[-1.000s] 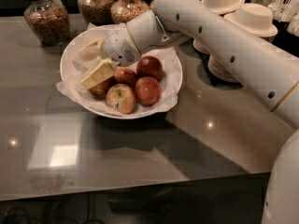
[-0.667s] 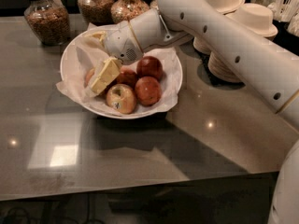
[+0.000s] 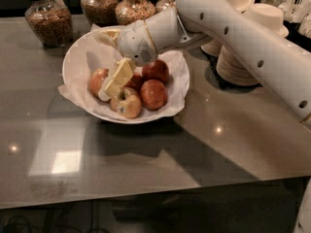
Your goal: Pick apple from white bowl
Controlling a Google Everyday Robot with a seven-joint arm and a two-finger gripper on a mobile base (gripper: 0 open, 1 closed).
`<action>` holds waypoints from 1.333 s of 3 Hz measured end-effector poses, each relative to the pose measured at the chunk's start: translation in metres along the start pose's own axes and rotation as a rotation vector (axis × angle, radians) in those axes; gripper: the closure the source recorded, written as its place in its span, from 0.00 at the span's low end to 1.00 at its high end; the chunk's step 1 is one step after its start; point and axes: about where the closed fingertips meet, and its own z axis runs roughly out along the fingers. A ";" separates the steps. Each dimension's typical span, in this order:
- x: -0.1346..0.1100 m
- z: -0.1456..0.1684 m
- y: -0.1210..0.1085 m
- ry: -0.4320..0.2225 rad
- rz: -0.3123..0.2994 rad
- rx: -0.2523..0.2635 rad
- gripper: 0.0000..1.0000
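Just changed: the gripper point(image 3: 112, 57) rose a little way up from the apples point(image 3: 153, 94).
Fingers: the fingers point(image 3: 118, 75) were spread wide and held nothing.
Apples: all lay in the white bowl point(image 3: 78, 57) on the tabletop point(image 3: 146, 164), with the lower finger just over them.
Meaning: no apple was picked yet, so another grab was probably needed.

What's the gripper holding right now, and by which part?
Nothing. The gripper hangs over the wide white paper-lined bowl, fingers spread open: one dips among the round red apples, the other is up in the air.
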 end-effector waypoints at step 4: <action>0.050 0.006 -0.006 0.056 0.105 -0.018 0.00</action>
